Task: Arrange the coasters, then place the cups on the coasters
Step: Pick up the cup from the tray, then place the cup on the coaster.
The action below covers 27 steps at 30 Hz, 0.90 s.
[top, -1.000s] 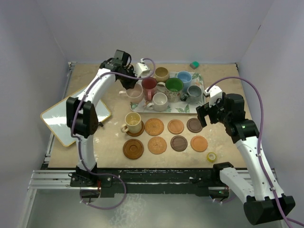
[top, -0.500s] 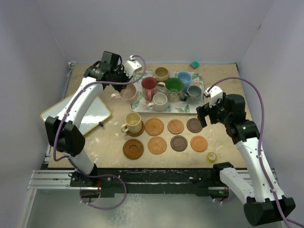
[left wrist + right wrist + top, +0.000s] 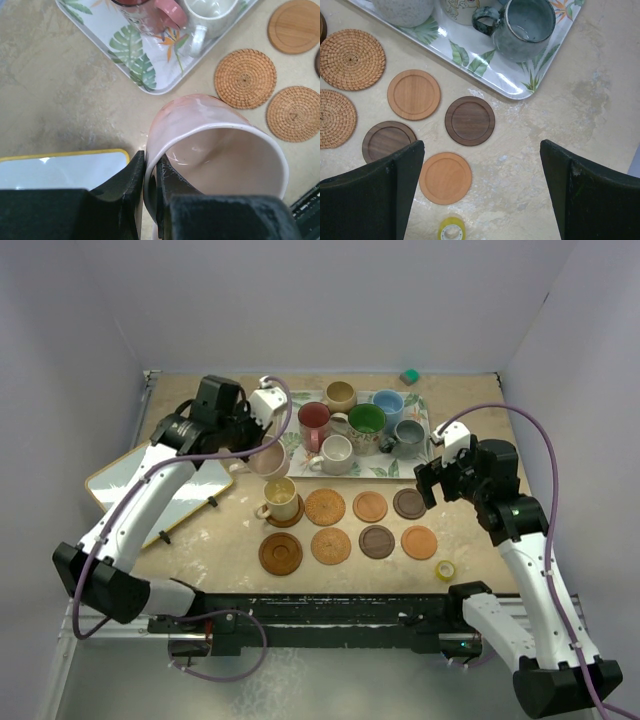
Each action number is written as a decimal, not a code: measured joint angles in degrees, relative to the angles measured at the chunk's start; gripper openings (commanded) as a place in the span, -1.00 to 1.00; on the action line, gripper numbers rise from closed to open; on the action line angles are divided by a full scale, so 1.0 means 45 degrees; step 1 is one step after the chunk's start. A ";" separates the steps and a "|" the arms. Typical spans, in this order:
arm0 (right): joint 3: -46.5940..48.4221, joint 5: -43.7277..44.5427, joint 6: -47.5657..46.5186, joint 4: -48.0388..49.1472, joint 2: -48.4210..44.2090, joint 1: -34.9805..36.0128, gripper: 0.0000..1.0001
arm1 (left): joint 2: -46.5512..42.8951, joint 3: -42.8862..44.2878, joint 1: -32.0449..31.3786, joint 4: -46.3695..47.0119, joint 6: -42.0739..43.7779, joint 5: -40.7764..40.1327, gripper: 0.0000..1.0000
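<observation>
My left gripper (image 3: 150, 182) is shut on the wall of the pink cup (image 3: 220, 150), one finger inside the rim and one outside. It holds the cup (image 3: 265, 456) above the table, just left of the tray and behind the yellow cup (image 3: 281, 497). The yellow cup stands on the far-left coaster. The other coasters (image 3: 325, 507) lie bare in two rows, woven (image 3: 245, 78) and wooden (image 3: 470, 120). The dark red (image 3: 314, 420), tan, blue, green, grey (image 3: 525, 27) and white (image 3: 336, 453) cups stand on the leaf-print tray (image 3: 400, 468). My right gripper (image 3: 480, 150) hangs open over the rows' right end.
A yellow-edged whiteboard (image 3: 150, 490) lies at the left, with a pen by its near corner. A small yellow tape roll (image 3: 445, 569) sits near the front right. A green block (image 3: 409, 376) rests by the back wall. Walls enclose the table on three sides.
The left arm has swung the pink cup off the tray's left end, toward the near side and slightly left. The right arm has not moved.
</observation>
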 measured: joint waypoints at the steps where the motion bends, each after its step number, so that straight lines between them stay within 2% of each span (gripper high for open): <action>1: 0.0000 0.0005 0.0000 0.0000 0.0000 0.0000 1.00 | -0.0257 -0.0277 -0.0092 0.0000 -0.0126 -0.0024 -0.94; 10: -0.0092 0.0369 -0.0010 0.0102 0.0151 -0.0005 1.00 | -0.1904 -0.2919 -0.1812 -0.0015 -0.1321 -0.0359 -0.94; 19: -0.0267 0.0724 -0.0194 0.0398 0.0005 -0.0389 1.00 | -0.2725 -0.4420 -0.2919 -0.0248 -0.2322 -0.0573 -0.94; 27: -0.0316 0.0665 -0.0311 0.0491 -0.0131 -0.0753 1.00 | -0.2948 -0.5659 -0.4012 -0.0053 -0.2385 -0.0495 -0.94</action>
